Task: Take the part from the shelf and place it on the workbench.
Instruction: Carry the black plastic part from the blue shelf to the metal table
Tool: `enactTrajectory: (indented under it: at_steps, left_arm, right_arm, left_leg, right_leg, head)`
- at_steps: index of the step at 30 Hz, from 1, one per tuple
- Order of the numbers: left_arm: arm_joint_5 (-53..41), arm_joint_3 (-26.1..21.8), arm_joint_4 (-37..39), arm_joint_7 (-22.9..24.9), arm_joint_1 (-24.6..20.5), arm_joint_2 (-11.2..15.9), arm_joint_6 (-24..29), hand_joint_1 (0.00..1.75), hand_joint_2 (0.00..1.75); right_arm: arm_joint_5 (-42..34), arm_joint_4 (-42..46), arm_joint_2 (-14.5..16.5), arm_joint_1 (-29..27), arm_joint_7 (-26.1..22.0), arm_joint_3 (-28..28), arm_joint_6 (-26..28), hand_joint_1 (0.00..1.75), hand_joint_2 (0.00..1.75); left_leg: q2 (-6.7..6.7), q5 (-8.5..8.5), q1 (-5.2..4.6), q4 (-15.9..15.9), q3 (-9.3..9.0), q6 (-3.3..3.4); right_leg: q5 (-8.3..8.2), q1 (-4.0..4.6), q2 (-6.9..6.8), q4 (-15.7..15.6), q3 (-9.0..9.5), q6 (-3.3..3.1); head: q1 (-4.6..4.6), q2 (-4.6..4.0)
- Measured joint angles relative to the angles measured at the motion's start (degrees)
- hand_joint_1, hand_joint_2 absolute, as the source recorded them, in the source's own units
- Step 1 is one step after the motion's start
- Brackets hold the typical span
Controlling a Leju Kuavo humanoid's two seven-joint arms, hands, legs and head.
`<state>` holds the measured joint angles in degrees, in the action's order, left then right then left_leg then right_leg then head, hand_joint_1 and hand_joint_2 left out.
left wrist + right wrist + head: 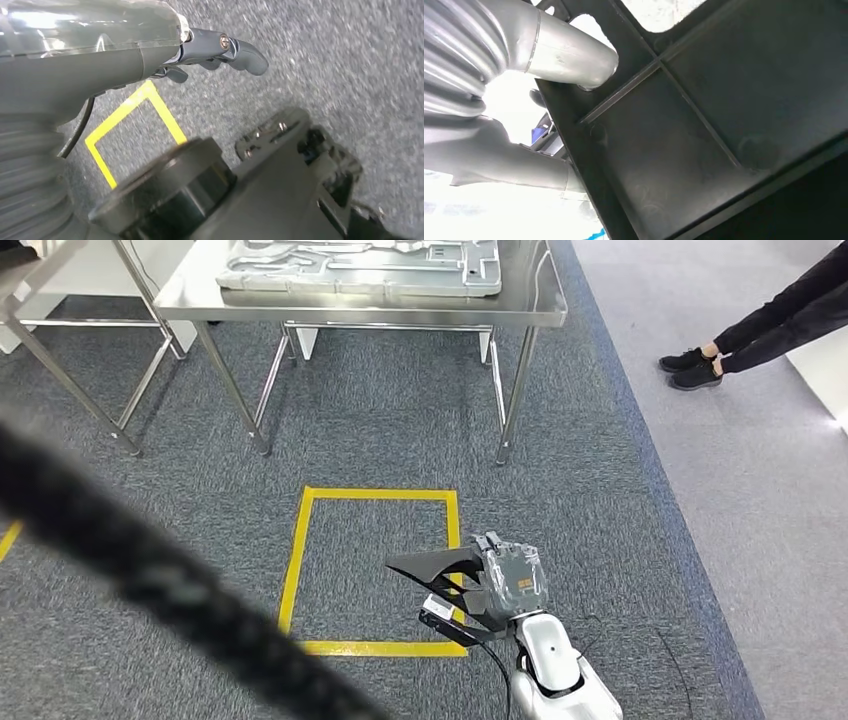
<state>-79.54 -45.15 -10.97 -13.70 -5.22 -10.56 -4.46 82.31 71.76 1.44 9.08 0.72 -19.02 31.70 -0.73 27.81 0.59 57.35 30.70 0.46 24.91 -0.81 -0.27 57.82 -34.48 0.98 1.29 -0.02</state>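
Your right hand point(512, 578) sits in the lower centre of the head view, and its fingers point(569, 52) are holding the part point(445, 565), a flat black ribbed panel that juts out to the left of the hand. In the right wrist view you see that part point(704, 125) up close: a dark plate with raised ribs crossing it, with the pale grey thumb pressed against its edge in the upper left of that frame.

Your left hand point(125, 55) hangs over the carpet; its dark fingers point(240, 50) are curled in and hold nothing.

The part is above the yellow taped square point(375, 570) on the grey carpet, over the square's right side.

At the top of the head view stands the steel desk point(520, 310), with a large silvery moulded tray point(360, 265) lying on it. The part is well apart from that desk.

In the upper right corner of the head view you can see a person's legs point(790, 310) in dark trousers and black shoes, standing on the lighter floor.

A blurred black cable point(150, 580) crosses the lower left of the head view.
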Motion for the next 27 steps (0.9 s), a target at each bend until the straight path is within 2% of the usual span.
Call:
enactTrajectory:
  at_steps: [4, 9, 16, 27]
  left_arm:
    - [0.03, 0.01, 0.0, -0.03, -0.08, 0.02, -0.02, 0.0, 1.75]
    - [0.02, 0.01, 0.0, -0.03, -0.14, 0.04, -0.02, 0.0, 1.75]
    - [0.13, 0.01, 0.0, -0.03, -0.45, 0.08, -0.21, 0.0, 1.75]
    - [1.34, -0.01, 0.0, 0.08, -0.45, 0.31, -0.81, 0.0, 1.75]
  right_arm:
    - [0.24, 0.0, 0.01, 0.02, 0.15, 0.01, 0.01, 1.75, 1.75]
    - [0.11, -0.01, 0.13, 0.27, -0.2, -0.04, -0.46, 1.75, 1.75]
    - [-0.1, -0.5, 0.1, 3.51, -1.08, -0.46, -3.68, 1.75, 1.75]
    - [-6.6, -3.87, -0.51, 7.79, -4.75, -3.43, -8.02, 1.75, 1.75]
  left_leg:
    - [-0.07, -0.17, 0.13, -0.57, -0.32, -0.38]
    - [-0.07, -0.26, 0.14, -0.88, -0.45, -0.96]
    - [-0.07, -0.3, 0.08, -0.82, -0.44, -1.06]
    - [-0.07, -0.29, -0.05, -0.68, -0.4, -1.03]
  right_leg:
    - [0.22, 0.2, 0.12, 0.07, 0.02, -0.45]
    - [0.31, 0.22, 0.12, 0.18, 0.01, -0.67]
    - [0.29, 0.21, 0.11, 0.21, 0.05, -0.7]
    - [0.21, 0.12, 0.11, 0.2, 0.09, -0.6]
  head:
    - [0.0, 0.0]
    - [0.0, 0.0]
    - [0.0, 0.0]
    - [0.0, 0.0]
